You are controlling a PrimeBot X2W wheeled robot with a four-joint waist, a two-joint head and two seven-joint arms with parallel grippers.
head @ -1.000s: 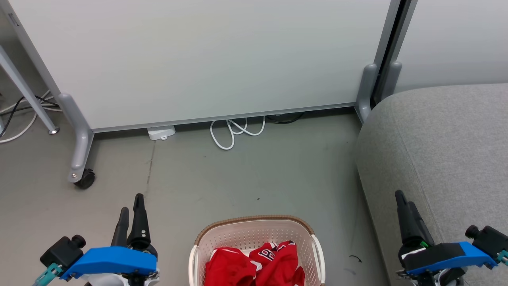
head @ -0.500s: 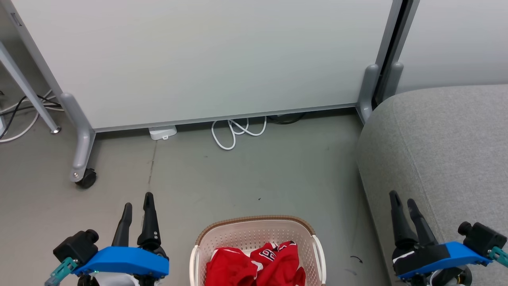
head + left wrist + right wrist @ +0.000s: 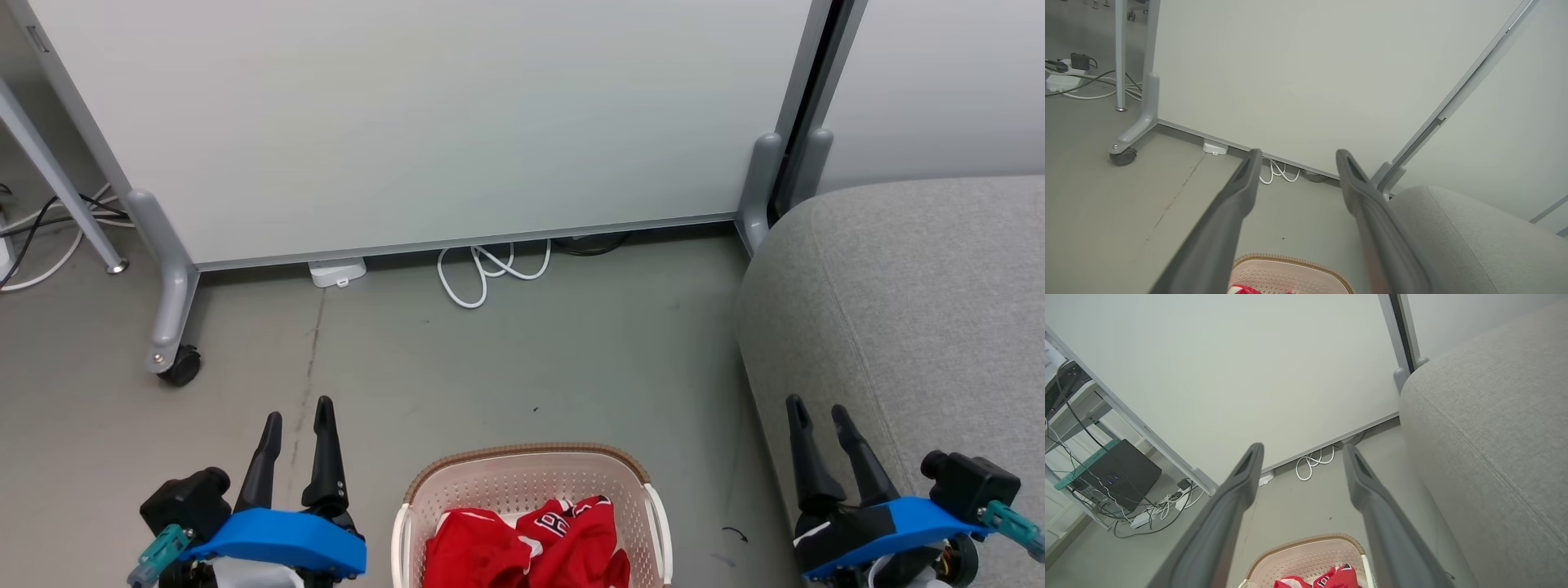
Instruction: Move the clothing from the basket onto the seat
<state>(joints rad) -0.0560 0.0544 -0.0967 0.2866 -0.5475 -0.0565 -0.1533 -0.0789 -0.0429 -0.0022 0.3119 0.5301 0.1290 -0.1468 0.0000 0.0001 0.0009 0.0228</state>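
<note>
Between the two arms, at the near edge of the head view, the basket [image 3: 522,454] is seen on the floor. The clothing [image 3: 522,549] is bunched inside it, with the pile's long axis running left-right. The left fingers [image 3: 325,457] and right fingers [image 3: 804,457] are spread with nothing held, and both point far, away from the pile. The clothing lies nearer and lower than both sets of tips. The left fingers are judged closer to the basket. The right fingers hang by the near left edge of the seat [image 3: 914,310]. A reach down and inward is needed first, then a carry to the right.
</note>
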